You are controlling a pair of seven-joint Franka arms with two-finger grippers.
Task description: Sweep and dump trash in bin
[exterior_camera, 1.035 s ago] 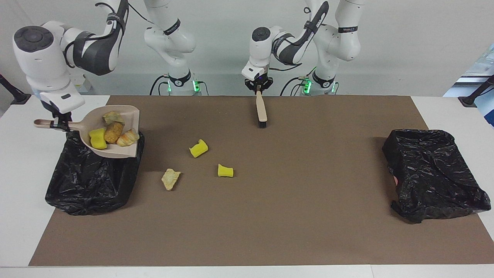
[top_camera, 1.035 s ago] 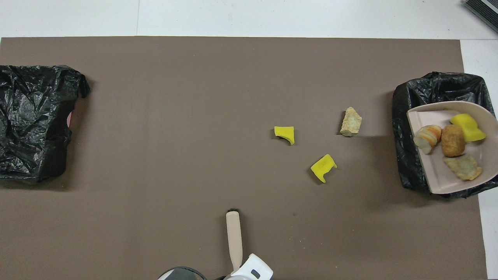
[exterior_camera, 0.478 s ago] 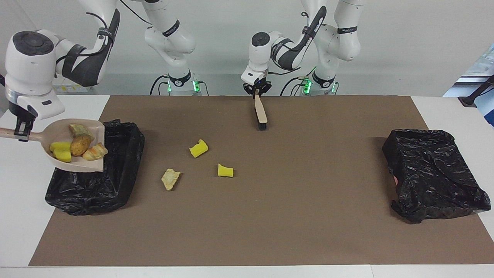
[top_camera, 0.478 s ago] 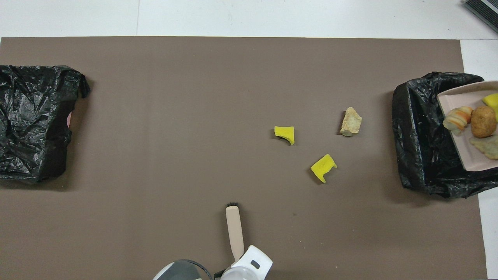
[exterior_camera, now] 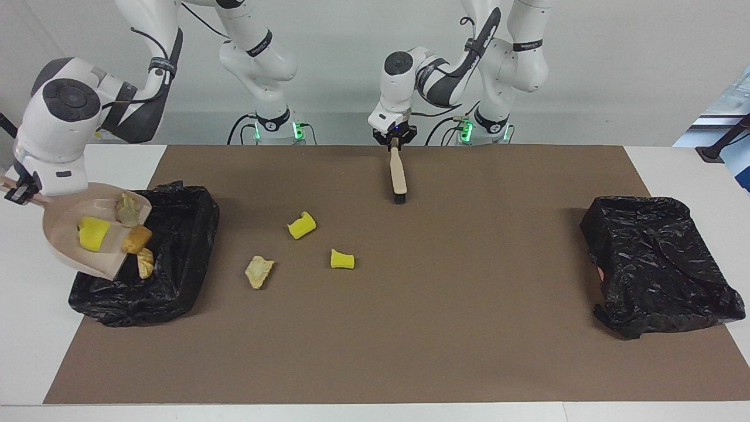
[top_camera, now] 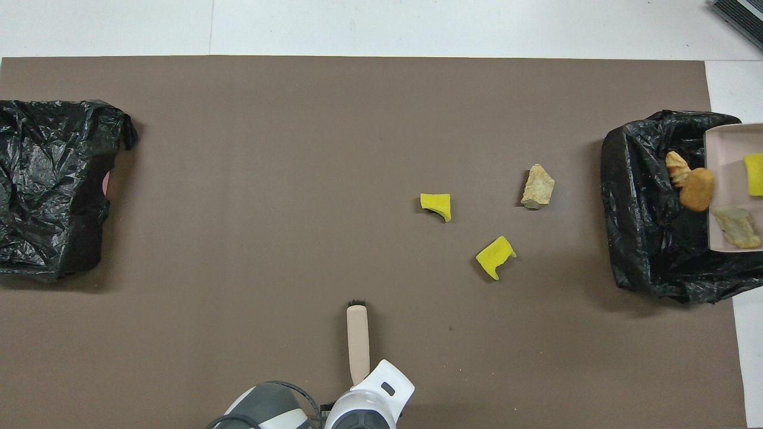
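Mat (exterior_camera: 410, 328): brown, covers most of the table.

Bins: 2, black-bagged. One at right arm's end (exterior_camera: 170, 275), one at left arm's end (exterior_camera: 662, 264); the latter looks bagged over, no trash visible in it.

Dustpan (exterior_camera: 64, 240): 1, held by its handle in the right gripper (exterior_camera: 16, 192), clamped. Pan is tilted, open lip down over the near-end bin. That's the relation that counts: lip points into the bin, so scraps should slide lip-ward and drop in. Judging dump is midway.

Brush (exterior_camera: 398, 173): 1, gripped by the left gripper (exterior_camera: 395, 139), opening on handle. Long axis runs away from the robots, bristles touching or just over the mat. Left arm moves slowly forward.

Trash: 7 scraps.
- In pan: yellow sponge (exterior_camera: 92, 233), pale crumb (exterior_camera: 125, 206).
- At lip, going over: brown lump (exterior_camera: 137, 238), striped crumb (exterior_camera: 145, 262).
- On mat, between brush and bin: 2 yellow sponges (exterior_camera: 301, 225) (exterior_camera: 342, 259), 1 beige crumb (exterior_camera: 258, 272).

Mat scraps lie nearer the right arm's end, farther from the robots than the brush. Next sweep likely needs the pan back down beside them.
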